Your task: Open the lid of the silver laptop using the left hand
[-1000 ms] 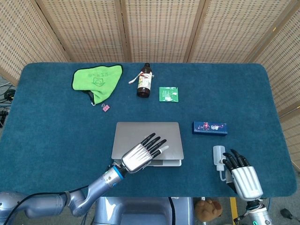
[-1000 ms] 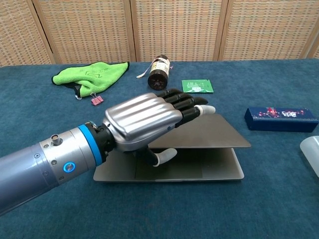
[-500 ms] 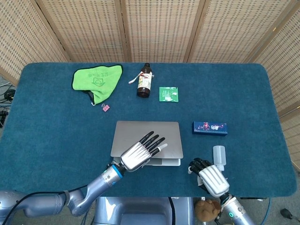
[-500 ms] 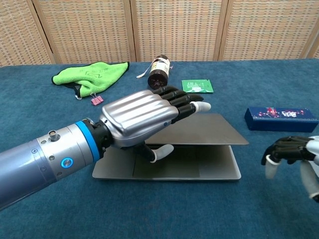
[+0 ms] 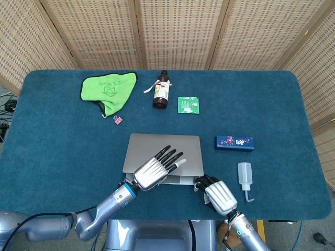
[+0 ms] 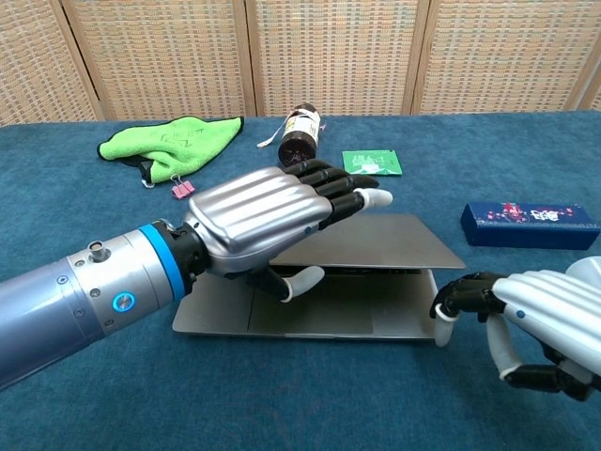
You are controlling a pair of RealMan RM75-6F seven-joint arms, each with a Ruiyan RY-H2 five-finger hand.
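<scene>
The silver laptop (image 5: 172, 146) lies near the table's front edge with its lid (image 6: 394, 240) raised a little off the base (image 6: 329, 315). My left hand (image 5: 154, 170) lies over the lid's front left part. Its fingers (image 6: 343, 193) stretch across the top, and its thumb (image 6: 299, 280) is tucked under the lid's front edge, so it grips the lid. My right hand (image 5: 217, 192) sits at the laptop's front right corner. Its fingertips (image 6: 449, 305) are close to the base there and it holds nothing.
A blue box (image 5: 234, 142) and a white squeeze bottle (image 5: 244, 175) lie right of the laptop. Behind it are a green cloth (image 5: 107, 89), a pink clip (image 5: 118, 120), a dark bottle (image 5: 161, 90) lying down and a green packet (image 5: 188, 104).
My right hand has swept left from beside the squeeze bottle to the laptop's front right corner. The left hand has raised the lid slightly, widening the gap.
</scene>
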